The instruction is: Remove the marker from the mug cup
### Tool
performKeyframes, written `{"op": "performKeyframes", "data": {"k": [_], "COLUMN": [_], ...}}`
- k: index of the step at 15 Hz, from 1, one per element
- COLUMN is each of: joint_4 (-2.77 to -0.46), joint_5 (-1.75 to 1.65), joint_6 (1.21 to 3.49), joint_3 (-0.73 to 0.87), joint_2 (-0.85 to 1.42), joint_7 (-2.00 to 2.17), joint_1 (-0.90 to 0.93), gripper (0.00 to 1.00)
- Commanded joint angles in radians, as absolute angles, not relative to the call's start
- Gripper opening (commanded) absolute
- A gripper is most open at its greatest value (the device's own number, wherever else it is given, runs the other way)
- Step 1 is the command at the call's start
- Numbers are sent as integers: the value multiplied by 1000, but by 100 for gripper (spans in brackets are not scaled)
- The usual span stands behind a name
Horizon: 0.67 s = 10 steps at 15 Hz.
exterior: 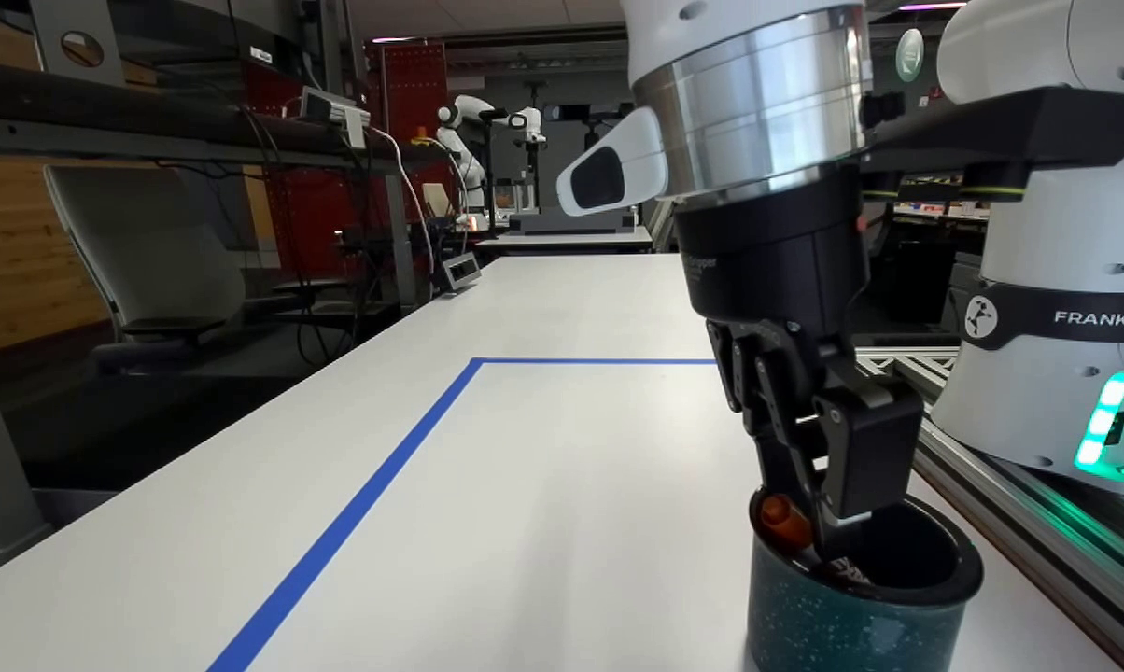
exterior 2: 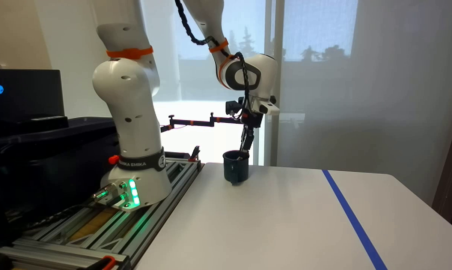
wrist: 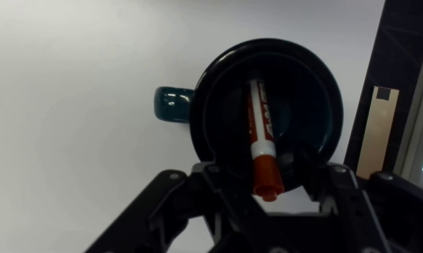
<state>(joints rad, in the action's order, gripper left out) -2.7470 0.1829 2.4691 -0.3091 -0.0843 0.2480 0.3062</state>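
Observation:
The mug cup (exterior: 856,630) stands upright on the white table, dark teal and glossy; it also shows in an exterior view (exterior 2: 235,170) and the wrist view (wrist: 337,112). The marker (wrist: 262,130) leans inside it, red with a white band, its red cap end up near the rim; the cap also shows in an exterior view (exterior: 786,523). My gripper (wrist: 270,160) reaches down into the mug, with its fingers on either side of the marker. A gap shows between the cap and the right-hand finger. The fingertips are dark and partly hidden inside the mug, in both exterior views (exterior: 839,537) (exterior 2: 244,153).
The mug's handle (wrist: 173,104) points left in the wrist view. The table's dark edge and the metal rail (exterior 2: 181,195) of the robot base lie close beside the mug. Blue tape (exterior: 366,495) marks lines on the table (exterior 2: 286,225).

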Motion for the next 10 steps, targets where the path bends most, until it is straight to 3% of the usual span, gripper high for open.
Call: {"op": "performKeyframes", "data": {"k": [1,6,8,9,10], "joint_4": [-2746,-2746,-2746,-2746,-2746], "joint_5": [208,210,212,212,214], "joint_6": [2486,2503,2509,2510,2511], "joint_3": [-305,-304,-304,-304,-304], "joint_2": [-74,-66,-62,-60,-60], "joint_7": [219,206,201,199,196], "joint_1": [310,310,310,310,311], "gripper": [53,58,54,46,48]}}
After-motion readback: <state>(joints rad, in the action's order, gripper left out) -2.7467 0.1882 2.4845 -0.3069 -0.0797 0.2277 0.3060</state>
